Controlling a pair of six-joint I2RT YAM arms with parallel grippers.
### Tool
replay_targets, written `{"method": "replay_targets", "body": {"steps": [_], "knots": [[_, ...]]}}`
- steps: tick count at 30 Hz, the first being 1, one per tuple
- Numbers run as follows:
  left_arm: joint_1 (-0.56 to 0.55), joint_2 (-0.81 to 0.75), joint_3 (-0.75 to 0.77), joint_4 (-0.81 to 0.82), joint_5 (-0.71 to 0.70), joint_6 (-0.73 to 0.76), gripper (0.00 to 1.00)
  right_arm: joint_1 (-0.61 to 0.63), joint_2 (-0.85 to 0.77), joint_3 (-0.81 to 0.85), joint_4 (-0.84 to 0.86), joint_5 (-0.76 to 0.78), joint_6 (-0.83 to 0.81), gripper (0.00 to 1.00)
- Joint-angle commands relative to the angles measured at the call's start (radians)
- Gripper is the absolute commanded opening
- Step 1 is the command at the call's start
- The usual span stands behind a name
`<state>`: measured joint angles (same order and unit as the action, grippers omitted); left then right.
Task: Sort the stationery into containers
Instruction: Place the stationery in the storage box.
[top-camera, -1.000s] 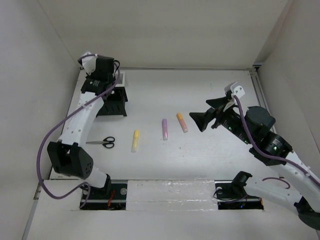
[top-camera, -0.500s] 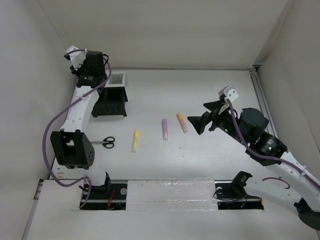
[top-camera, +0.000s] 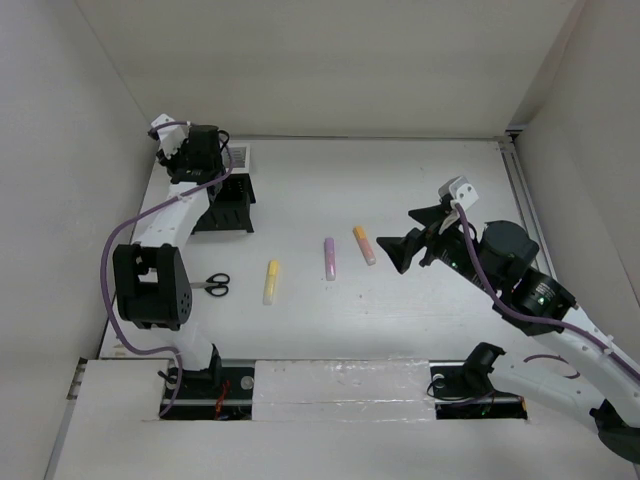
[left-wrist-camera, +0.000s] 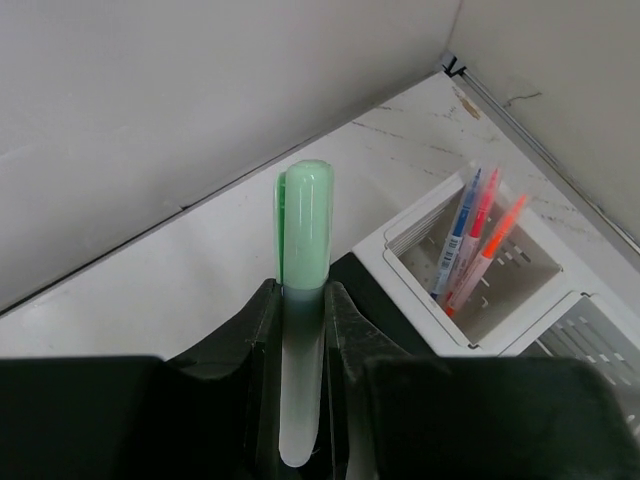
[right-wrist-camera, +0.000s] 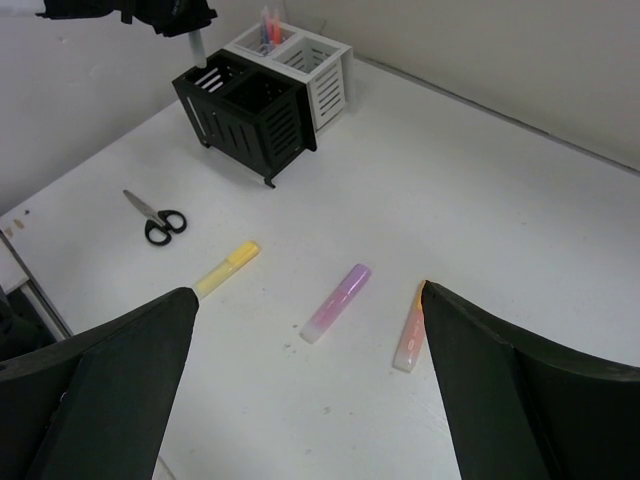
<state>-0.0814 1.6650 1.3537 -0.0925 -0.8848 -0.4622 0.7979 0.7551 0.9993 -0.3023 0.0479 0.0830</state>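
My left gripper is shut on a green marker, holding it high above the back left corner beside the white container, where thin blue, red and orange pens stand in one compartment. From above, the left gripper hovers beside the black container and the white container. On the table lie black-handled scissors, a yellow marker, a purple marker and an orange marker. My right gripper hangs wide open and empty just right of the orange marker.
White walls close in the table at the left, back and right. The black container and white container stand side by side near the left wall. A metal rail runs along the right edge.
The left wrist swung out towards the left wall and back towards the containers, still holding the green marker. The right gripper barely moved, still open.
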Motion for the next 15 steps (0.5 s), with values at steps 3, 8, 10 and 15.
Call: {"method": "replay_targets", "body": {"steps": [3,8,10,15], "knots": [[0.000,0.054,-0.002,0.088,-0.028,-0.016,0.00,-0.016,-0.013,-0.004,0.066,0.004,0.000,1.00],[0.000,0.098,0.007,0.071,-0.049,-0.038,0.00,-0.016,-0.013,-0.004,0.066,0.013,0.000,1.00],[0.000,0.098,0.007,0.071,-0.049,-0.038,0.00,-0.016,-0.013,-0.004,0.066,0.023,0.000,1.00],[0.000,0.098,0.007,0.071,-0.039,-0.047,0.00,-0.016,-0.003,-0.004,0.075,0.023,0.000,1.00]]}}
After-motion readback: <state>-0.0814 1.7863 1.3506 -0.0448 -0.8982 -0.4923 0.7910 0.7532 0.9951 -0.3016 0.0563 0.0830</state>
